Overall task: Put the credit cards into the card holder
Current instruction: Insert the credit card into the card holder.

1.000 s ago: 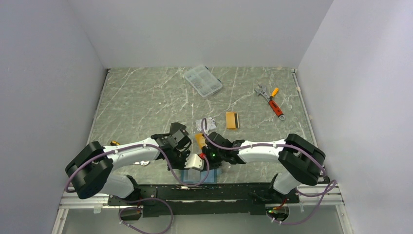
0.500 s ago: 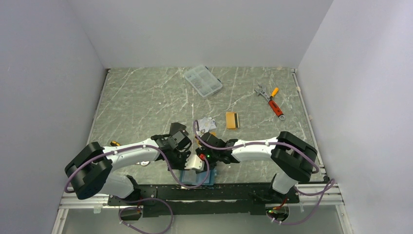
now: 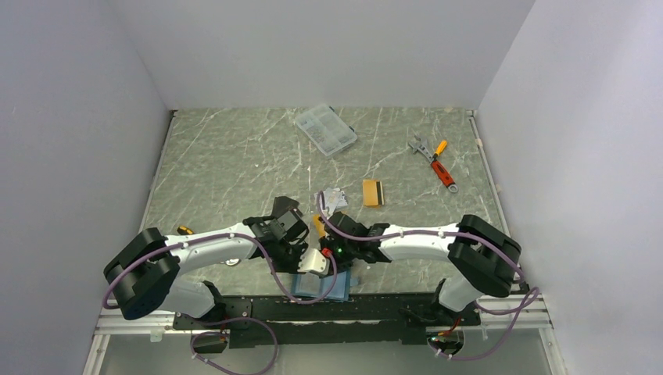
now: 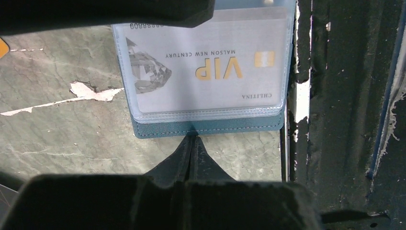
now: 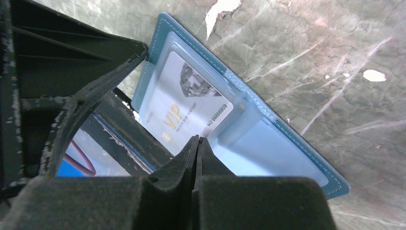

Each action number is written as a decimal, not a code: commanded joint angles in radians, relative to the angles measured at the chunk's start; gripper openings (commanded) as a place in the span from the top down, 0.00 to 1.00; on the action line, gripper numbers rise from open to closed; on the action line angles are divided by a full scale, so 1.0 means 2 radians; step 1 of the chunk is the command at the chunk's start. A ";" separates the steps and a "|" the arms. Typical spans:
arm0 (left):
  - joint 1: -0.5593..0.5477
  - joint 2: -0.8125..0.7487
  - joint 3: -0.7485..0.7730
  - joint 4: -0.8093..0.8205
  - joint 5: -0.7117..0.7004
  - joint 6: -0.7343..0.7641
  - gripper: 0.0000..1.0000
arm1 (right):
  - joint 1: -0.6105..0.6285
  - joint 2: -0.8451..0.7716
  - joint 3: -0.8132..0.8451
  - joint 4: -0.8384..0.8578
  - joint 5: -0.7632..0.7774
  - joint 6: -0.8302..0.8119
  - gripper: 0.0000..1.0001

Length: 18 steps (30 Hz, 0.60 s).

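Top external view: green marbled tabletop (image 3: 234,156), white walls (image 3: 328,47); left fingers (image 4: 183,157) and right fingers (image 5: 189,155) pressed together.

1. Holder (image 4: 206,128): teal outside with matching stitching, pale blue inside.
2. Silver card (image 4: 210,91): grey, gold "VIP", diamond picture.
3. Orange card (image 3: 373,192): orange-gold, dark stripe.
4. Table (image 3: 234,156): green marble, white veins.
5. Box (image 3: 326,129): clear.

Silver card (image 4: 206,76) in clear sleeve of teal card holder (image 4: 210,128), below my left wrist: gold "VIP", small "MALSON NEW CENTURY", "CHLITINA" along edge, number ending "8809", rest hidden. My right wrist view: same "VIP".
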 commanded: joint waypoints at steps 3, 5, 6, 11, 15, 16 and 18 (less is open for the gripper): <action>-0.002 -0.010 0.008 0.003 0.019 -0.004 1.00 | 0.001 0.038 0.000 0.029 -0.040 0.006 1.00; 0.000 -0.010 0.014 -0.001 0.023 -0.004 1.00 | 0.001 0.043 0.016 0.011 -0.039 -0.005 0.97; 0.005 -0.010 0.018 -0.004 0.027 -0.004 1.00 | -0.002 0.036 0.022 -0.006 -0.029 -0.010 0.90; 0.044 -0.010 0.041 -0.024 0.050 0.001 1.00 | -0.037 -0.086 0.004 -0.081 0.023 -0.014 0.55; 0.073 -0.012 0.058 -0.044 0.064 0.005 1.00 | -0.054 -0.195 -0.018 -0.132 0.052 0.008 0.41; 0.075 -0.013 0.060 -0.048 0.064 0.005 1.00 | -0.056 -0.221 -0.027 -0.141 0.056 0.014 0.39; 0.075 -0.014 0.060 -0.052 0.067 0.007 1.00 | -0.057 -0.274 -0.060 -0.154 0.054 0.038 0.36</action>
